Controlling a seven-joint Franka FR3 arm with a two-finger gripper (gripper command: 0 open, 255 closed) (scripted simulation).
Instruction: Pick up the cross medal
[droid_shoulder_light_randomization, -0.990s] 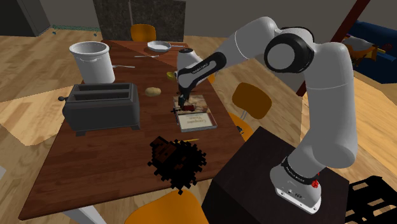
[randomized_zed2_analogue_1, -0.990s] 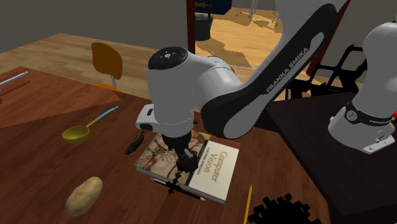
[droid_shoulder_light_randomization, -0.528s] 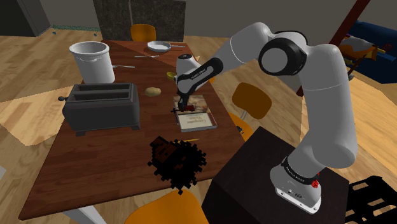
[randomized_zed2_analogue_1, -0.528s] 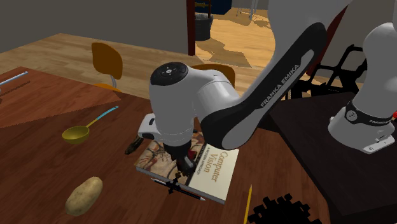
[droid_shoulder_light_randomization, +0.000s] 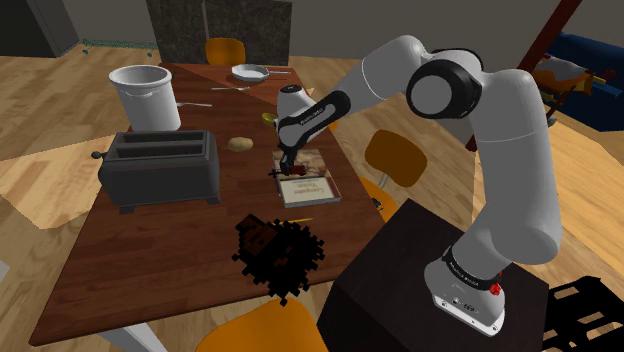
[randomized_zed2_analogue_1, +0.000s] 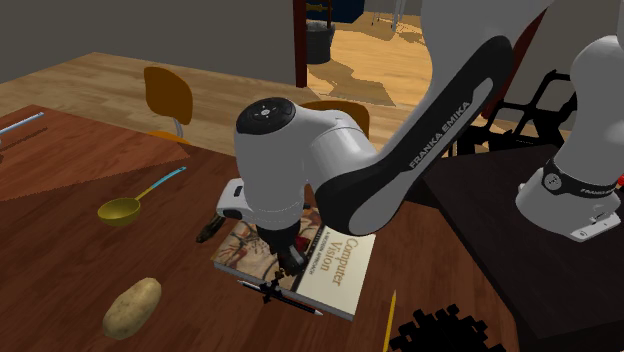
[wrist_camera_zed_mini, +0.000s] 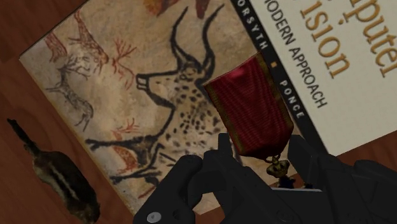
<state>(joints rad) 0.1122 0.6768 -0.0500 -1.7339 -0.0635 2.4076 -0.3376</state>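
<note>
The cross medal (wrist_camera_zed_mini: 251, 108) has a dark red ribbon lying on a book (wrist_camera_zed_mini: 127, 95), with a gold link at the ribbon's end. Its dark cross (randomized_zed2_analogue_1: 270, 292) hangs over the book's edge onto the wooden table (randomized_zed2_analogue_1: 70, 250). My black gripper (wrist_camera_zed_mini: 273, 165) points straight down at the book and is shut on the medal where ribbon and link meet, one finger on each side. In the shoulder view the gripper (droid_shoulder_light_randomization: 287, 166) stands on the book (droid_shoulder_light_randomization: 310, 188) near the table's right edge, and the medal (droid_shoulder_light_randomization: 278, 175) lies right under it.
A dark toaster (droid_shoulder_light_randomization: 160, 168) and a white pot (droid_shoulder_light_randomization: 146, 95) stand at the shoulder view's left. A potato (randomized_zed2_analogue_1: 132, 307), a yellow ladle (randomized_zed2_analogue_1: 120, 209), a small brown object (randomized_zed2_analogue_1: 210, 230) and a pencil (randomized_zed2_analogue_1: 390, 320) lie around the book. A jagged black shape (droid_shoulder_light_randomization: 280, 255) sits nearer the stand.
The hand has sunk a little onto the book, and the fingers, open a second ago, have shut on the medal.
</note>
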